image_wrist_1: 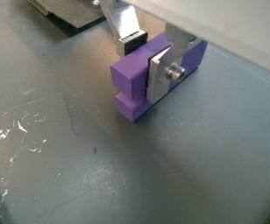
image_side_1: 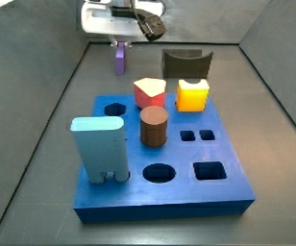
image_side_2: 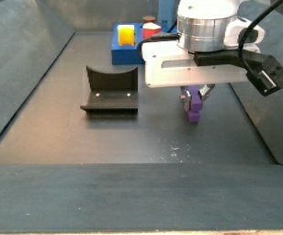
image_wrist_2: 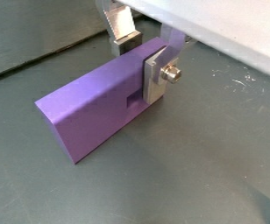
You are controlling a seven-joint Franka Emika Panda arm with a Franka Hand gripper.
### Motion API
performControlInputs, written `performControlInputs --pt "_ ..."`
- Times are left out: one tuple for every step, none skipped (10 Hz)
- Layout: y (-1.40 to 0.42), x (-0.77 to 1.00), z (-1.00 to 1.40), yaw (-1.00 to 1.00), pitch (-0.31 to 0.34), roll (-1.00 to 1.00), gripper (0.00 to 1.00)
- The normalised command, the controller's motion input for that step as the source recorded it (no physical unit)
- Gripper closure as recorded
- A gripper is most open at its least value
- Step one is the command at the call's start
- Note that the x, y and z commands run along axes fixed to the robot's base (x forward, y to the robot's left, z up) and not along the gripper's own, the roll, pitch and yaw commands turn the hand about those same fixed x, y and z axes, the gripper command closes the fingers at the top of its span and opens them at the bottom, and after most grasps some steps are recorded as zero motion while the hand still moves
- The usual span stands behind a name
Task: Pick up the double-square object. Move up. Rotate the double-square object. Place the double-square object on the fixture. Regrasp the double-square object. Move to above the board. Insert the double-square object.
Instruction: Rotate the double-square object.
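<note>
I find the gripper [image_side_2: 198,92] at upper centre, clamped on the double-square object [image_side_2: 196,106], which rests on the floor. Grasping is done. The fixture [image_side_2: 111,90] at centre left stands empty; the board [image_side_1: 163,154] awaits insertion.

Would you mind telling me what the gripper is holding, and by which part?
The gripper clamps the small purple plastic double-square object by its pronged end, finger plates on its flat faces.
</note>
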Motion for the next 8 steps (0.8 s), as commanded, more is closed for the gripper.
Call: performControlInputs --pt "0.01 0.01 -0.33 0.02 0.012 0.02 1.0" --pt "0.01 0.02 -0.33 0.02 0.01 0.02 1.0" --pt "0.01 0.02 -0.33 0.02 0.01 0.02 1.0" --pt "0.01 0.02 -0.33 0.02 0.01 0.02 1.0" --pt "0.01 0.02 -0.33 0.02 0.01 0.02 1.0" --pt "0.01 0.02 -0.33 0.02 0.01 0.02 1.0" --pt "0.01 0.02 -0.33 0.02 0.01 0.02 1.0" --pt "0.01 0.02 -0.33 0.02 0.01 0.02 1.0"
